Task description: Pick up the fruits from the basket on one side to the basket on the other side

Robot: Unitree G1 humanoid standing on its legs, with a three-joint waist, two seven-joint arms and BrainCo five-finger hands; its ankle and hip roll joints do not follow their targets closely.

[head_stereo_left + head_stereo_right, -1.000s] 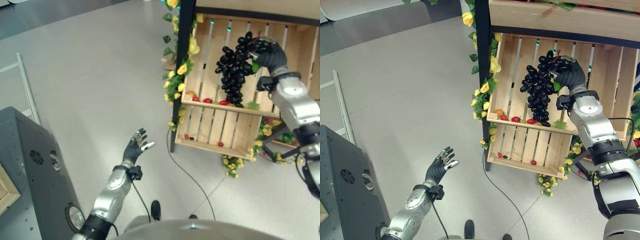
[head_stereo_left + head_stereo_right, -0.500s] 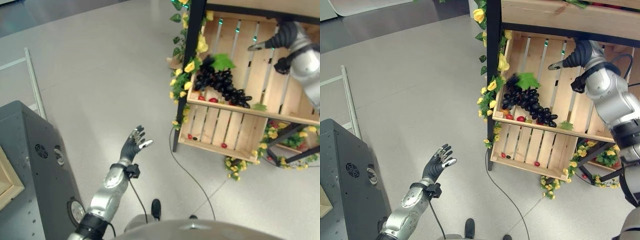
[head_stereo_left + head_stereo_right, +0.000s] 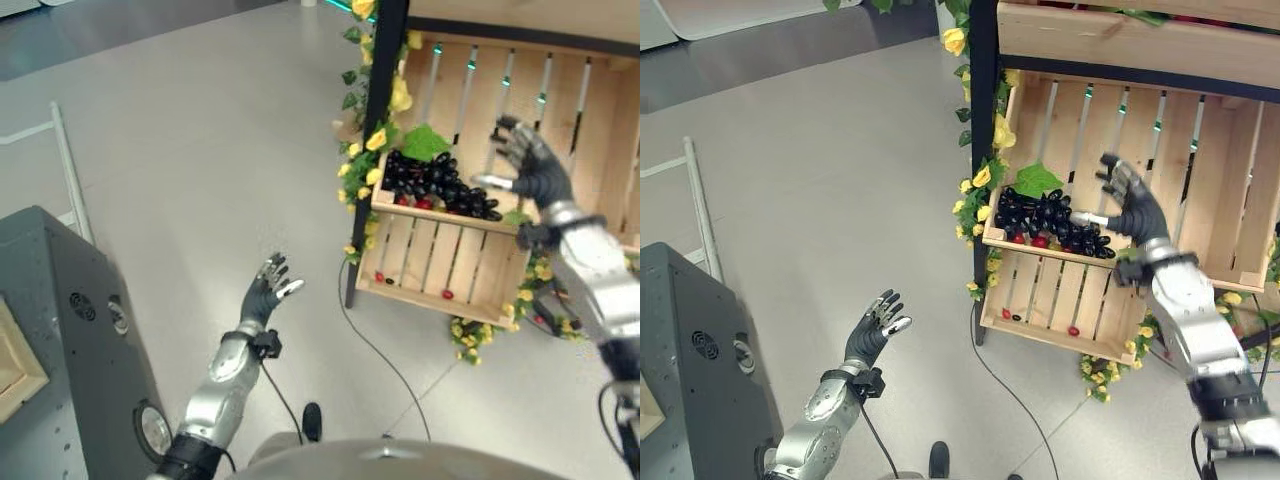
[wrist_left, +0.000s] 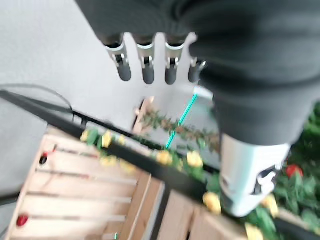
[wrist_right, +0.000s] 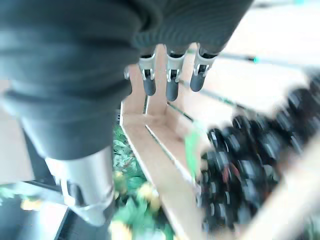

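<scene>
The bunch of black grapes [image 3: 1052, 218] with its green leaf [image 3: 1037, 181] is lying on its side along the front lip of the slatted wooden crate [image 3: 1200, 190], on top of a few small red fruits [image 3: 1039, 241].

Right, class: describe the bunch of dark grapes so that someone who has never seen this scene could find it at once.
Find the slatted wooden crate on the stand trimmed with yellow flowers. The bunch of dark grapes lies along its lower front edge, towards its flowered side, just past the open right robot hand. Its near-black berries and single green leaf set it apart from the small red fruits beside it.
</scene>
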